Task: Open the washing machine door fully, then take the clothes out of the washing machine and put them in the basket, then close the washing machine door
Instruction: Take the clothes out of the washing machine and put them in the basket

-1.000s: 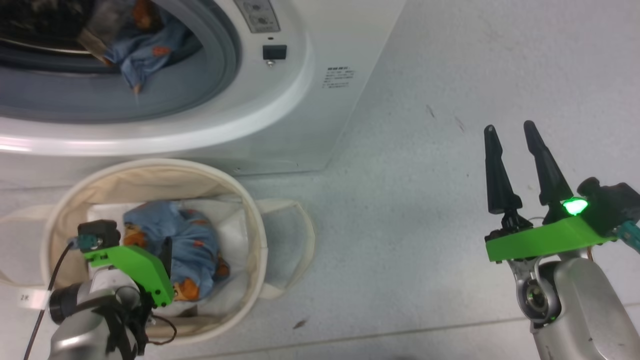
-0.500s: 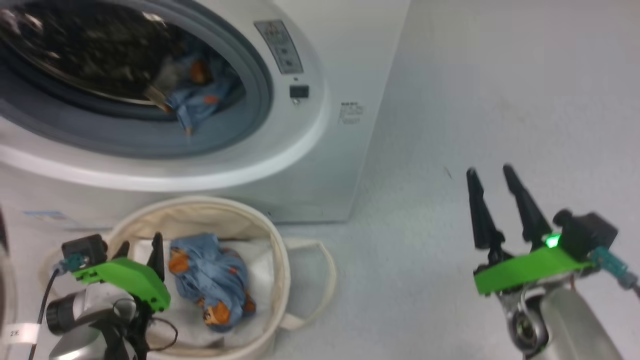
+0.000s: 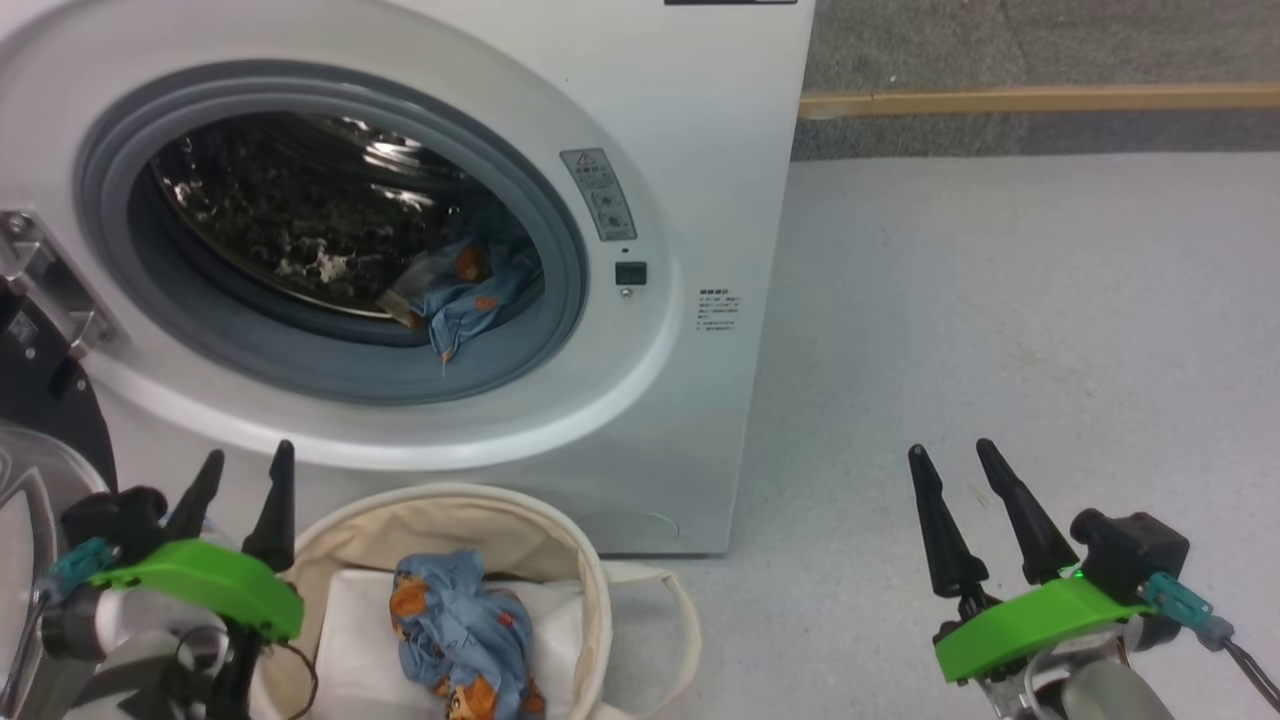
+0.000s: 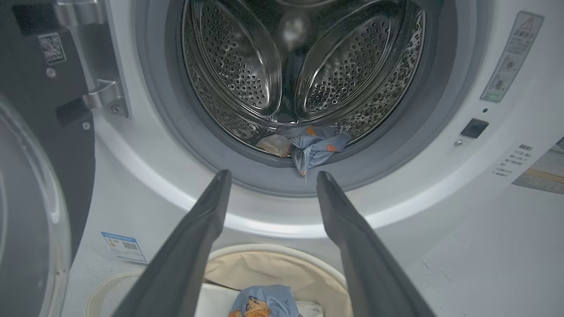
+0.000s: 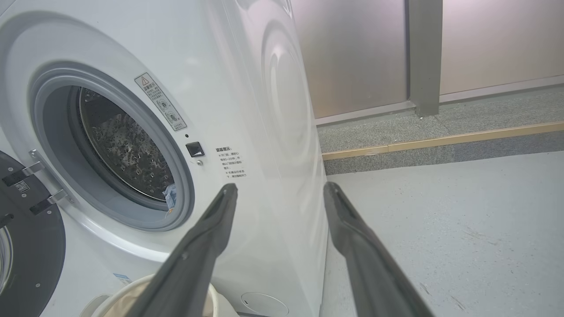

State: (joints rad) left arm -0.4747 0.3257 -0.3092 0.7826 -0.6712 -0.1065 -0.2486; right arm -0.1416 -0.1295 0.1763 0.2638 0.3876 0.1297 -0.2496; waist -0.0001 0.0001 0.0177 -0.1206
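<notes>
The left end effector (image 3: 246, 458) is hovering spread and empty beside the basket (image 3: 450, 522), the right end effector (image 3: 950, 450) likewise spread over bare floor (image 3: 1000, 300). A low reach could be snagging the grey rubber ring (image 3: 330, 372) or pinching only the drooping tail, letting the clothes (image 3: 462, 293) slip short of the basket. They are lying crumpled at the front lip of the washing machine (image 3: 700, 150) drum (image 3: 300, 200), soft blue with orange figures, perhaps a cream piece tucked alongside; another blue bundle (image 3: 455, 630) is sitting in the basket.

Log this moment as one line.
door open | basket: one blue piece | drum: clothes inside | left gripper open, empty | right gripper open, empty
</notes>
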